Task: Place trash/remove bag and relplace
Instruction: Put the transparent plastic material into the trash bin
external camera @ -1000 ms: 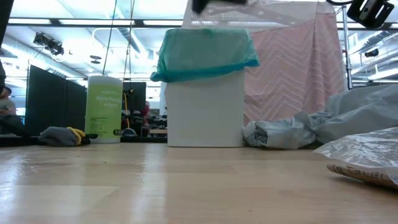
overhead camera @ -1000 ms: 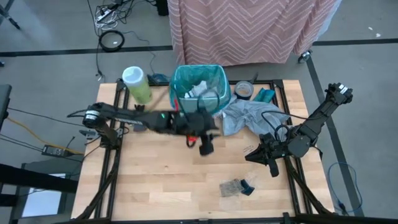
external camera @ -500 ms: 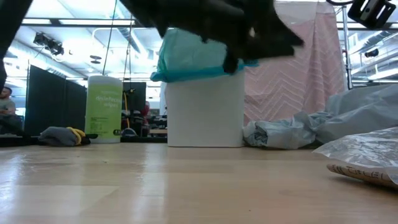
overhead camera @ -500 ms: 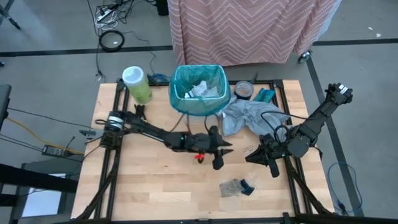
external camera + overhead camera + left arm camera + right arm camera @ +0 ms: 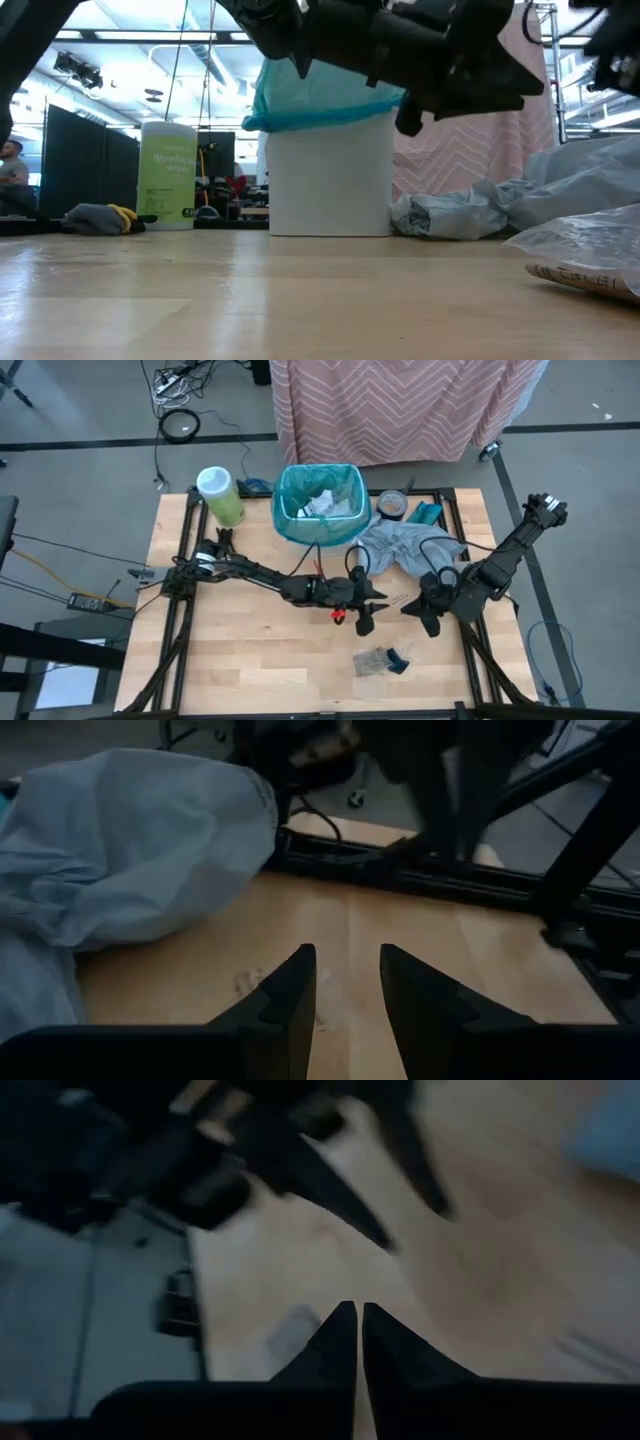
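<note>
Right gripper [image 5: 351, 1342]: its two dark fingers [image 5: 330, 1345] meet at the tips with only a hairline seam between them; nothing is seen held. Beneath and beyond them lies the light wooden tabletop [image 5: 480, 1270]. Farther off, the other arm's gripper [image 5: 375, 1190] enters the frame, blurred, its two dark fingers spread apart above the wood. A dark frame rail [image 5: 185, 1305] runs along the table edge, with grey floor [image 5: 60, 1310] past it. A pale patch on the wood near the fingertips is too blurred to identify.

The pale planked wooden desk [image 5: 250, 650] looks smooth and faintly glossy — the thin teal-green translucent plastic bin liner [image 5: 318, 506] crinkled, the pale grey plastic bag [image 5: 400, 546] soft and matt.
</note>
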{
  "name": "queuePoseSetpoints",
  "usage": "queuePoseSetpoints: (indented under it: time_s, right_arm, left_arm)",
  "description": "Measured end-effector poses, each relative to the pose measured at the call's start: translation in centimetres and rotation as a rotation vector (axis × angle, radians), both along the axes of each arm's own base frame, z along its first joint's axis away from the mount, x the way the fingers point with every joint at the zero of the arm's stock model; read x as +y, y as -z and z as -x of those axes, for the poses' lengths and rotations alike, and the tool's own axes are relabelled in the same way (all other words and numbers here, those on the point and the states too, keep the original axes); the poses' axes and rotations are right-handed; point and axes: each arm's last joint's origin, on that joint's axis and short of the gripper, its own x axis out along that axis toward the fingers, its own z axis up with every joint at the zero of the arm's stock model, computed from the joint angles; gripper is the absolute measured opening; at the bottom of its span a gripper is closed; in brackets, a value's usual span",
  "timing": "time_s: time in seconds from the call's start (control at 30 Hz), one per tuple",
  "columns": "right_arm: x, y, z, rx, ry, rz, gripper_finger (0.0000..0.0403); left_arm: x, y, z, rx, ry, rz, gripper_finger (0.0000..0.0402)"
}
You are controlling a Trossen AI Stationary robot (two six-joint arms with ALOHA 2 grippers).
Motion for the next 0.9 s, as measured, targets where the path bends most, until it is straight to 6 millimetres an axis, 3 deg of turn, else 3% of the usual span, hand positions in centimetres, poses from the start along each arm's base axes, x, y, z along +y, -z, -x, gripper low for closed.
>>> queuePoseSetpoints:
  time_s: [0.43, 0.9]
  right_arm:
    - [-1.0, 2.8, 1.3, 0.330, 0.210, -0.035, 0.0000]
    - [1.5, 6.9, -1.1, 0.507, 0.265, 0.053, 0.0000]
  left_arm:
    - [0.1, 0.5, 0.1, 0.049, -0.021, 0.063, 0.0122]
    - [0.4, 0.0, 0.4, 0.086, 0.027, 0.080, 0.0121]
